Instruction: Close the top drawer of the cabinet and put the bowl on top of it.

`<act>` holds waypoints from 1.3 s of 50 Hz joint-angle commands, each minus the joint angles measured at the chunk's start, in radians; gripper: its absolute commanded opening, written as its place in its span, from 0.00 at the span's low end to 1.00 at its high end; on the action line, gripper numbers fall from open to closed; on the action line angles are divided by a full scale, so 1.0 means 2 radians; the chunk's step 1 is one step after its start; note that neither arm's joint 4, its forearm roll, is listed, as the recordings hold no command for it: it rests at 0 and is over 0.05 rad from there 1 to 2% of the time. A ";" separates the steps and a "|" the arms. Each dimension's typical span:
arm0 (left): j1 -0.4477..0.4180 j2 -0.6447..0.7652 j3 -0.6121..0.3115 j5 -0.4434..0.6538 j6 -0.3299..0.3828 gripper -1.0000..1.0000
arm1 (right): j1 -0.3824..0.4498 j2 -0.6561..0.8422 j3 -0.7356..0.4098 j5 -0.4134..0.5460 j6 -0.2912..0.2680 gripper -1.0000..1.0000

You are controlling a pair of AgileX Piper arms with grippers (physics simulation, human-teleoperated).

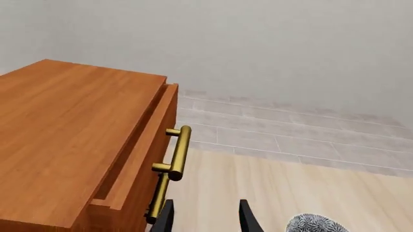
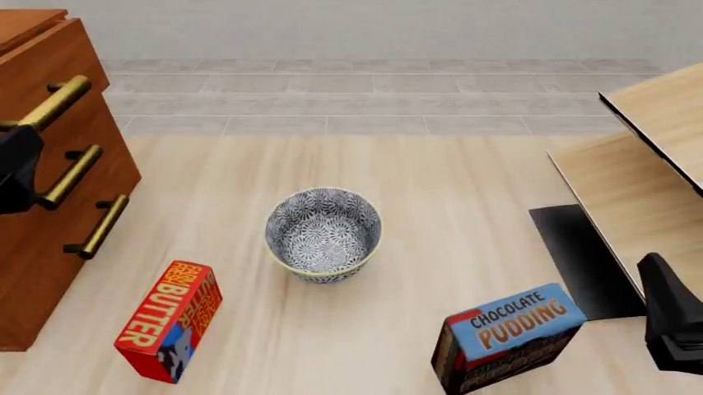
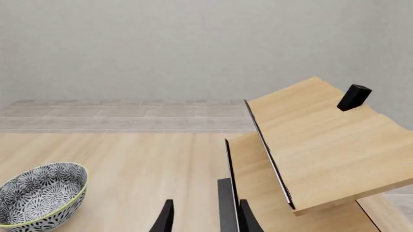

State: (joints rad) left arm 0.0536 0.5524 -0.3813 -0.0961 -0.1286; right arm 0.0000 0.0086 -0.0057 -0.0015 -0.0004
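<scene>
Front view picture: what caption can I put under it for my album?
Bowl on table between butter box and pudding box, cabinet at left.

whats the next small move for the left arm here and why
Probably ease the left gripper to the left against the top drawer front to push it shut: the drawer juts slightly proud of the cabinet, the fingers are open with nothing between them, close by its handle, and the bowl sits untouched on the table.
</scene>
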 commanded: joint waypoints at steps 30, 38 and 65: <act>0.059 0.048 0.027 -0.072 0.015 1.00 | 0.000 -0.001 0.000 0.000 0.000 1.00; 0.067 0.053 0.025 -0.074 0.014 1.00 | 0.000 -0.001 0.000 0.000 0.000 1.00; 0.094 0.078 0.020 -0.093 0.020 1.00 | 0.000 -0.001 0.000 0.000 0.000 1.00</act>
State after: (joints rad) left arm 0.2112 0.6716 -0.3369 -0.2568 -0.1113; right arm 0.0001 0.0086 -0.0057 -0.0015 -0.0004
